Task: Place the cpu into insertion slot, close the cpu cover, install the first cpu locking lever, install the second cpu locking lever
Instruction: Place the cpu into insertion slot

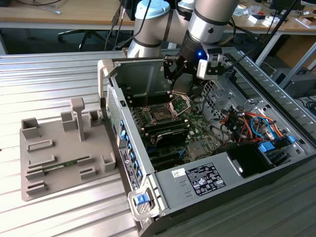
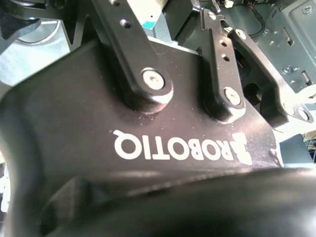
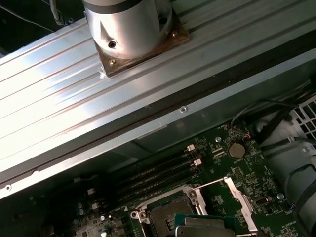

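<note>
Step one looks to be the job in hand: putting the chip (image 3: 205, 230) into the slot (image 3: 163, 216); the chip is not in yet. The gripper (image 1: 180, 89) has its fingers closed in on the chip's sides and holds it up in the air above the slot, a bit toward the cover's side; I cannot tell if it hangs right over the slot's middle. In the first wrist view the chip shows its shiny top and a green edge, and it looks well clear of the slot, not touching it; the slot is bare, dark in the middle, with a silver rim. The cover (image 3: 238, 198) is swung open and stands up from one side of the slot, so nothing blocks the way down; the cover is not shut. I think setting the chip down calls for keeping it flat, square to the slot's edges and right over the slot's middle, then a slow, gentle drop; a tilted or crooked chip could hurt the slot.
</note>
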`<state>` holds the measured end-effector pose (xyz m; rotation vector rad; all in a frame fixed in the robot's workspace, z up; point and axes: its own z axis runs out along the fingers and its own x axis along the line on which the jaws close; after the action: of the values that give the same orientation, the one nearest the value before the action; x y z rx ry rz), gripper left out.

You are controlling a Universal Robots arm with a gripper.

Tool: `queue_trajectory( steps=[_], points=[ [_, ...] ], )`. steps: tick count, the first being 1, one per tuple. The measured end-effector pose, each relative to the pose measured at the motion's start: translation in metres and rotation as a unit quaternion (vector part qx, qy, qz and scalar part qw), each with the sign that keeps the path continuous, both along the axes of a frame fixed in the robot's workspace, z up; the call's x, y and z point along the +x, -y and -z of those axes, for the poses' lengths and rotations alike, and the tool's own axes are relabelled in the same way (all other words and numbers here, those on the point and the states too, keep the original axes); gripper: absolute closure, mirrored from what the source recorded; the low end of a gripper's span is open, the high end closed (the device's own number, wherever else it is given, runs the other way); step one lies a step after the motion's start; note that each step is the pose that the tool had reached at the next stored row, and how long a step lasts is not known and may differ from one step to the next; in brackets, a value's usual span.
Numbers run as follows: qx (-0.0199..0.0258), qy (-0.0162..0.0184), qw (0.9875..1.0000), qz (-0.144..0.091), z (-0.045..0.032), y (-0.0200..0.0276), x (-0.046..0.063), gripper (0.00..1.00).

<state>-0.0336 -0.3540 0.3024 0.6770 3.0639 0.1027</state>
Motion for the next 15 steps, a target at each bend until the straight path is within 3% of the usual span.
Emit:
queue_trajectory(
  steps=[15],
  points=[
    [-0.0022,0.0,0.9997,0.025,0.0018,0.0,0.0,0.45]
  ],
)
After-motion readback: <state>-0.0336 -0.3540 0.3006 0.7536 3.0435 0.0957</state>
